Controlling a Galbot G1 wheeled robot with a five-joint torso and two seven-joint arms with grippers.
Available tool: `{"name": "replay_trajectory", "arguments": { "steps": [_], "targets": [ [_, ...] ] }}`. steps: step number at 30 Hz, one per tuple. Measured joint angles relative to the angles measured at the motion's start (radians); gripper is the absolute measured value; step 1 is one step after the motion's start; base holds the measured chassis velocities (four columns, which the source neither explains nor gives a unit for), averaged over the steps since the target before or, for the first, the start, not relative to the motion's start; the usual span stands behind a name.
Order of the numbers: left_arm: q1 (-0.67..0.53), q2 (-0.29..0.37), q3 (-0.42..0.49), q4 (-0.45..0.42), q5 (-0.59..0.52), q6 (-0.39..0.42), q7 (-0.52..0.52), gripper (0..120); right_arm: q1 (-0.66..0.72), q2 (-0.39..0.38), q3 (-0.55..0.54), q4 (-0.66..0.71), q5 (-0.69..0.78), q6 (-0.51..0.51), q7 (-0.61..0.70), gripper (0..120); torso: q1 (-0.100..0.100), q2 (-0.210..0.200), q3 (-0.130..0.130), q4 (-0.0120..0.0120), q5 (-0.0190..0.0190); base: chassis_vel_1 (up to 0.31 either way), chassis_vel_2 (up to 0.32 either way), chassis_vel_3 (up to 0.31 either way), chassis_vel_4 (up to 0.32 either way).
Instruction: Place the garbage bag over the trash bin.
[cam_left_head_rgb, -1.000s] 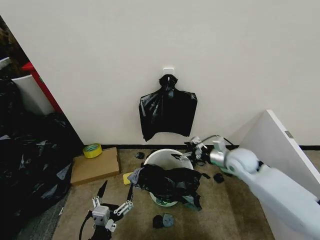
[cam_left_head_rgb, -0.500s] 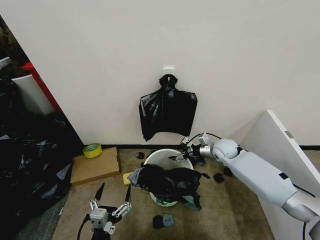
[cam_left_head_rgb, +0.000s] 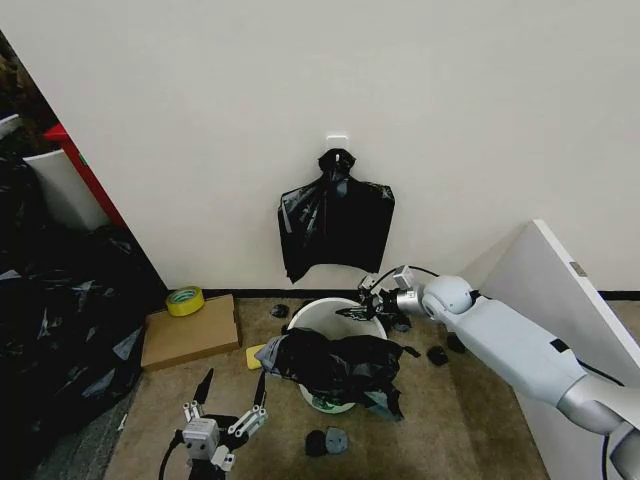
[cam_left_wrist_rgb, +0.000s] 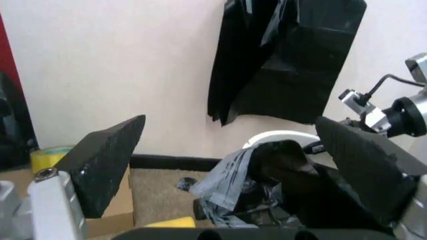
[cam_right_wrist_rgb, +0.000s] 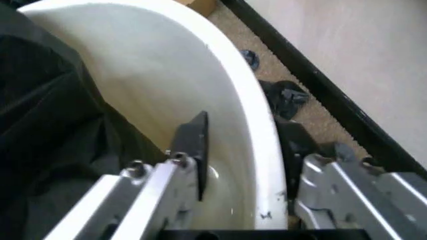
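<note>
The trash bin (cam_left_head_rgb: 327, 308) is a round white bucket on the carpet by the wall. The garbage bag (cam_left_head_rgb: 338, 364), glossy black and crumpled, lies over its near rim and down its front. My right gripper (cam_left_head_rgb: 358, 311) is at the bin's far right rim, closing. In the right wrist view the gripper (cam_right_wrist_rgb: 245, 125) straddles the white rim (cam_right_wrist_rgb: 257, 102), one finger inside the bin and one outside, with the bag (cam_right_wrist_rgb: 47, 115) lying inside. My left gripper (cam_left_head_rgb: 229, 394) hangs low in front of the bin, open. Its wrist view sees the gripper (cam_left_wrist_rgb: 230, 125), the bag (cam_left_wrist_rgb: 283, 182) and the bin's rim (cam_left_wrist_rgb: 283, 136).
A flat bundle of black bags (cam_left_head_rgb: 336, 222) hangs on the wall above the bin. A heap of black sacks (cam_left_head_rgb: 55, 320) fills the left side. A cardboard box (cam_left_head_rgb: 192, 332) and a yellow tape roll (cam_left_head_rgb: 185, 299) sit left of the bin. A white panel (cam_left_head_rgb: 565, 305) stands on the right.
My right gripper has moved down to the bin's far rim, now straddling it. The left gripper has barely shifted. The bag lies as before.
</note>
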Motion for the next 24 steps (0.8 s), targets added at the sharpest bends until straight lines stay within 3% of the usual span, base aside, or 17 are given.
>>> {"name": "replay_trajectory", "arguments": {
  "steps": [8,13,16,17,19,24],
  "targets": [
    [-0.007,0.005,0.02,-0.002,0.0,0.005,-0.003,100,-0.01,-0.022,-0.014,0.016,0.014,0.013,0.022,1,0.0,0.0,0.0,0.0001,0.0002,0.0,0.0,0.0,0.0],
    [-0.011,0.007,0.022,-0.006,-0.003,0.01,-0.004,100,-0.022,-0.038,-0.012,0.041,0.051,-0.005,0.075,1,0.0,0.0,0.0,0.0001,0.0001,0.0,0.0,0.0,0.0],
    [-0.015,0.009,0.026,-0.009,-0.006,0.013,-0.004,100,-0.061,-0.063,0.012,0.093,0.125,-0.051,0.192,1,0.0,0.0,0.0,0.0001,0.0001,0.0,0.0,0.0,0.0],
    [-0.019,0.012,0.029,-0.01,-0.008,0.015,-0.004,100,-0.096,-0.072,0.044,0.145,0.187,-0.111,0.292,1,0.0,0.0,0.0,-0.0001,0.0003,0.0,0.0,0.0,0.0],
    [-0.02,0.013,0.03,-0.01,-0.009,0.015,-0.004,100,-0.11,-0.073,0.058,0.164,0.21,-0.129,0.323,1,0.0,0.0,0.0,-0.0002,0.0002,0.0,0.0,0.0,0.0],
    [-0.037,0.021,0.04,-0.011,-0.017,0.025,-0.005,100,-0.251,-0.09,0.206,0.333,0.335,-0.206,0.52,1,0.0,0.0,0.0,0.0,0.0,0.0,0.0,0.0,0.0]
  ]
}}
